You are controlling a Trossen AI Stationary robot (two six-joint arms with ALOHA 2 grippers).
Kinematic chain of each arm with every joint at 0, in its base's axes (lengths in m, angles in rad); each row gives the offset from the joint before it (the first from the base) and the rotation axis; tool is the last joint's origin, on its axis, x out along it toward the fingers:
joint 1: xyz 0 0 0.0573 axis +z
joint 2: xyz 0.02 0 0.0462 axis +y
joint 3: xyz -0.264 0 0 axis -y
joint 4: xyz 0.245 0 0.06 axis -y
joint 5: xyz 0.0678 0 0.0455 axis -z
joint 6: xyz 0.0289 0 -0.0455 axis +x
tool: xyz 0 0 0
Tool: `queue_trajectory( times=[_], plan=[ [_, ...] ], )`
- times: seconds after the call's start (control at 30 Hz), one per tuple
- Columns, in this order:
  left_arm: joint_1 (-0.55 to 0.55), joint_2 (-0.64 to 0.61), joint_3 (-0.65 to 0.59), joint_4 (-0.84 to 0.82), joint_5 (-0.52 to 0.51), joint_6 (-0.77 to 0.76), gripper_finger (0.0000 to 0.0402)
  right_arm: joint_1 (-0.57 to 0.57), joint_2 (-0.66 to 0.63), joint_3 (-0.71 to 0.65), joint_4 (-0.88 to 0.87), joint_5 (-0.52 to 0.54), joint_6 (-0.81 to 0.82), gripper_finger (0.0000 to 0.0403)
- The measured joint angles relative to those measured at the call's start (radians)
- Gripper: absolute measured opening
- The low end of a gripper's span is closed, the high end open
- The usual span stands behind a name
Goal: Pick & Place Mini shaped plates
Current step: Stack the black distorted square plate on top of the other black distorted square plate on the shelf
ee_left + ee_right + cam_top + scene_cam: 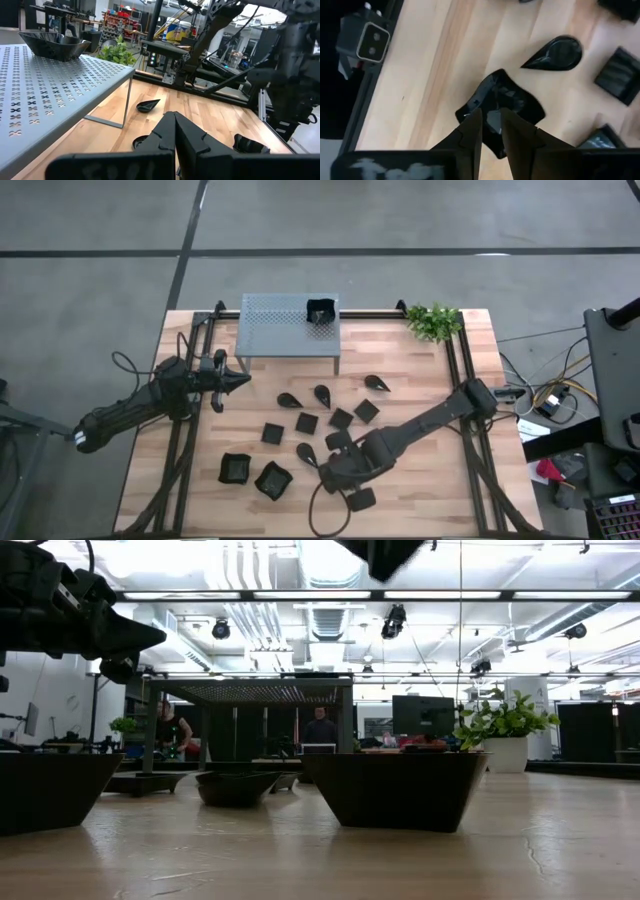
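Observation:
Several small black plates lie flat on the wooden table: teardrops (322,393), flat squares (307,422) and two wavy-rimmed squares (235,469) (272,480). Another wavy plate (320,310) sits on the grey perforated shelf (285,330). My right gripper (325,477) (492,117) is near the table's near middle, part open above a wavy-rimmed plate (512,97). My left gripper (243,381) (175,117) hovers shut at the table's left, in front of the shelf, pointing right and touching nothing. My right gripper reaches for the wavy-rimmed plate with nothing between the two fingers, coming from above and slanting toward the table's near left. The plate lies on the table below the fingers. In the low view only a dark shape (385,555) shows at the top edge, well above the table.
A green plant (433,321) stands at the far right corner. Black rails run along both table sides (185,430). A small camera (362,37) sits by the near edge. Two wavy plates (400,790) (50,790) stand close to the low camera. Bare wood lies right of the plates (420,470).

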Motion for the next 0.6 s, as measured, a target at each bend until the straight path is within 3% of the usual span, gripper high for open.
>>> queue_trajectory(
  times=[0.17,0.43,0.6],
  plan=[
    [0.0,0.0,0.0,0.0,0.0,0.0,0.0003,0.008,0.0,-0.092,0.145,0.0,0.066,0.0098],
    [0.0,0.0,0.0,0.0,0.0,0.0,0.0003,0.009,0.0,-0.167,0.222,0.0,0.244,0.0174],
    [0.0,0.0,0.0,0.0,0.0,0.0,0.0003,0.02,0.001,-0.223,0.297,0.003,0.265,0.0187]
  ],
)
